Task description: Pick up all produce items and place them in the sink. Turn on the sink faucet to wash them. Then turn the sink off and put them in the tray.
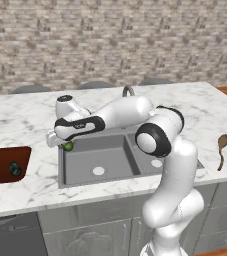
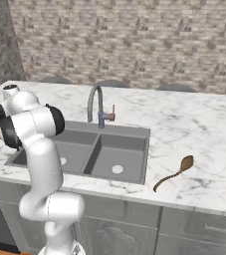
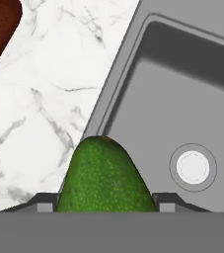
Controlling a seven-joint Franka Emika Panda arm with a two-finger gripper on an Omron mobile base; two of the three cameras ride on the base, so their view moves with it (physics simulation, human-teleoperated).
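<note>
A bright green fruit (image 3: 106,178) with a speckled skin is held between the two dark fingertips (image 3: 44,203) of the gripper (image 1: 65,145), whose jaws are closed on its sides; in the hand view it rises from between them and hides part of the sink's edge. In the left base view the same green piece is seen as a small round shape just under the hand, above the left rim of the sink (image 1: 61,165), at the line where the grey basin meets the marble counter (image 1: 20,120). The left basin's pale round drain (image 3: 192,167) is seen below and to one side of the fruit. A dark blackish-green piece of produce (image 1: 15,169) lies inside the reddish-brown tray (image 1: 0,152), which is set on the counter to the left of the sink, apart from it; a corner of the tray is also caught at the top left of the hand view. The grey gooseneck faucet (image 2: 96,102) stands behind the divider between the two basins, its spout arched toward the front. A brown wooden spoon (image 2: 173,173) lies on the counter to the right of the sink, near the front edge.
</note>
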